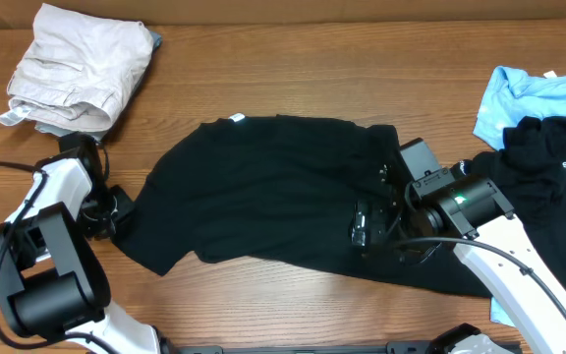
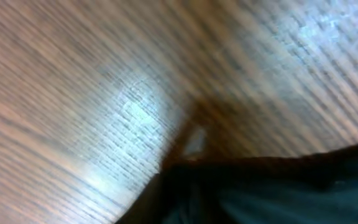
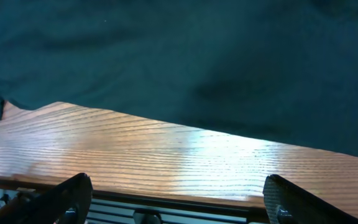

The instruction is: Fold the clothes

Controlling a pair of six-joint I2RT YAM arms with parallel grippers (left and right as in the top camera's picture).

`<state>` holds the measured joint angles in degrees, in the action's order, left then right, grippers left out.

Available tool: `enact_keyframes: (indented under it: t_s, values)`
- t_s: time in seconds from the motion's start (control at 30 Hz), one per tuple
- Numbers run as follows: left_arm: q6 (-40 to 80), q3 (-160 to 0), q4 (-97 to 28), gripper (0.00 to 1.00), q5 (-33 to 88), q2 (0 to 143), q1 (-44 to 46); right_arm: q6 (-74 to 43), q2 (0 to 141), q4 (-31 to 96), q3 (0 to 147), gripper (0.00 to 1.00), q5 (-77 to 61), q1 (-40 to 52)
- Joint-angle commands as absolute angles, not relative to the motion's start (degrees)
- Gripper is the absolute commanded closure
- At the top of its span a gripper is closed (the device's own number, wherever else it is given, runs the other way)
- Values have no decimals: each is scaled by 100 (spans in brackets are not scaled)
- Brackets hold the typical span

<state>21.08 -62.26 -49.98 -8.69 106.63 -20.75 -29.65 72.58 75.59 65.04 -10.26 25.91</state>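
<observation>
A black shirt (image 1: pixel 263 187) lies spread flat across the middle of the wooden table (image 1: pixel 312 79). My left gripper (image 1: pixel 116 211) is at the shirt's left sleeve. In the blurred left wrist view, the black cloth (image 2: pixel 260 186) fills the place of the jaws, no fingers show out wide, and the gripper looks shut on the sleeve. My right gripper (image 1: pixel 367 228) hovers over the shirt's lower right part. In the right wrist view its fingers (image 3: pixel 179 199) are wide apart and empty, with the shirt's hem (image 3: pixel 197 62) lying ahead of them.
A folded beige pile (image 1: pixel 77 69) sits at the back left. A light blue garment (image 1: pixel 529 93) and a black garment with white lettering (image 1: pixel 558 177) lie at the right edge. The table's front edge (image 3: pixel 166 198) runs near the bottom of the overhead view.
</observation>
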Motion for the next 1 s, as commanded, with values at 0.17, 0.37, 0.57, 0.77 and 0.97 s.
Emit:
enact_keyframes:
  t_s: [0.17, 0.37, 0.57, 0.77, 0.97]
  values:
    - [1970, -6069, -4775, 96, -607, 11354, -2128, -3030, 7181, 7526, 6390, 8, -926, 2620]
    - [1229, -6904, -5256, 96, 578, 11233, -2071, -3052, 7181, 7599, 6357, 8, -902, 2620]
    - [792, -8573, -6375, 96, 880, 11021, -1758, -3308, 7181, 7498, 5846, 7, -904, 2620]
    - [727, -10328, -7087, 96, 867, 10733, -1284, -3706, 7181, 7070, 4890, 7, -906, 2620]
    - [779, -11437, -7266, 96, 862, 10368, -897, -4368, 7181, 6147, 3942, 12, -899, 2620]
